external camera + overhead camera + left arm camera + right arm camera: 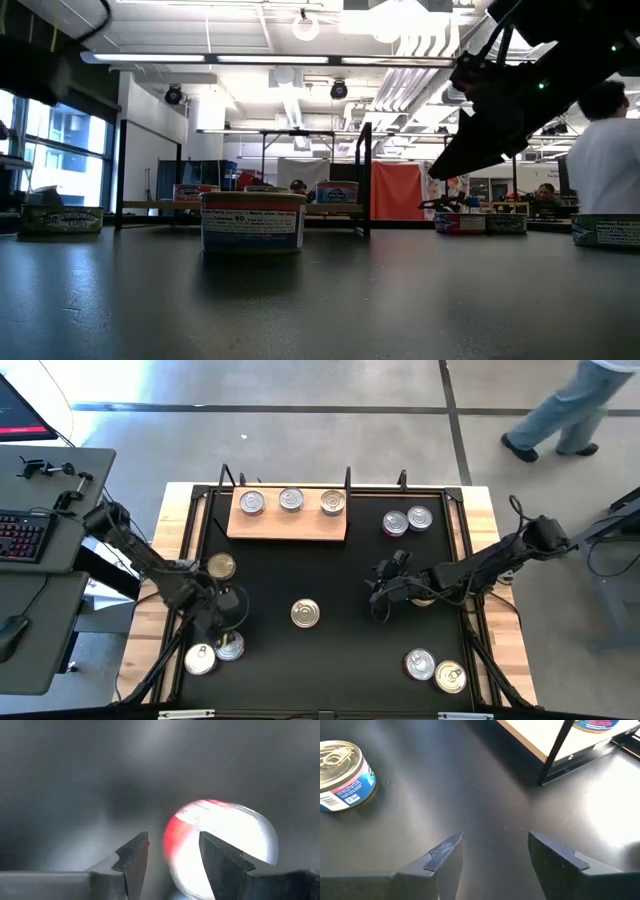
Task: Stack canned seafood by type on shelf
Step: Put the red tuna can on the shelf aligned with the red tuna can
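Note:
The light wood shelf (pixel 290 525) stands at the far middle of the black mat, with three silver-lidded cans (pixel 291 500) in a row on it. One can (pixel 305 613) stands alone at the mat's centre. My left gripper (pixel 172 855) points steeply down over the mat's near left, open. A red-sided can (pixel 220 837) shows blurred beyond its fingers and is not between them. My right gripper (pixel 495 855) hangs open above bare mat, right of the centre can (pixel 342 772), and holds nothing.
A gold-lidded can (pixel 221 567) stands at the left. Two cans (pixel 213 653) stand at the near left, two (pixel 408 520) right of the shelf and two (pixel 436 670) at the near right. Black posts (pixel 559 750) rise beside the shelf. A person (pixel 565 410) walks beyond the table.

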Controlling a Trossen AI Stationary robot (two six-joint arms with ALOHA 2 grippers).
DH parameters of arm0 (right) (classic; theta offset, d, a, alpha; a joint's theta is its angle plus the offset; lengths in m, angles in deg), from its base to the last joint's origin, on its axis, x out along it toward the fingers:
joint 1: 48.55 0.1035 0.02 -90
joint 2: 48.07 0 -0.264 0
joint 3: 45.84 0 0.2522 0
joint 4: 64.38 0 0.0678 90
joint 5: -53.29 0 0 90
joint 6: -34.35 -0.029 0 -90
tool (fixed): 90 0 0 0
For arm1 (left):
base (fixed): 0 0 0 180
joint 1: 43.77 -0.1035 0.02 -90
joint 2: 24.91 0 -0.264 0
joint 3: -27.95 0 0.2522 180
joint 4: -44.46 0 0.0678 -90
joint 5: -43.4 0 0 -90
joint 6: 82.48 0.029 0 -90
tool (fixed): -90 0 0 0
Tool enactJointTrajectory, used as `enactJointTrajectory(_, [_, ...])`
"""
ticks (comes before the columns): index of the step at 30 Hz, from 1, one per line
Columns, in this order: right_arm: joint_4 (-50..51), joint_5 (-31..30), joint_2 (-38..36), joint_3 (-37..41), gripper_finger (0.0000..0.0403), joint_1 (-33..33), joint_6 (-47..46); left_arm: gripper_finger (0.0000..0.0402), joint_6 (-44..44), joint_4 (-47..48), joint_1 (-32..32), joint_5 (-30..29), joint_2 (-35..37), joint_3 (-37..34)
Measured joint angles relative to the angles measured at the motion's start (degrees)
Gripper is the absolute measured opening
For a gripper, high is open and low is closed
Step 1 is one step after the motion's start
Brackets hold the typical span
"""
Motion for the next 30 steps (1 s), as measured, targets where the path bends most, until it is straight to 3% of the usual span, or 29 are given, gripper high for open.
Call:
enactJointTrajectory(10, [-3.97, 0.45, 0.85, 0.0, 0.0213, -0.1, 3.54, 0.0146, -12.77, -3.13, 9.46, 0.22, -0.4, 0.0])
enactJointTrajectory(23, [-4.34, 0.45, 0.82, 0.0, 0.0213, -0.11, 3.68, 0.0142, -4.64, -4.06, 6.95, -3.57, -4.49, 0.22])
enactJointTrajectory(30, [-4.43, 0.45, 0.82, 0.0, 0.0213, -0.11, 3.68, 0.0142, -3.45, -3.8, 3.02, -13.58, -5.38, -0.02])
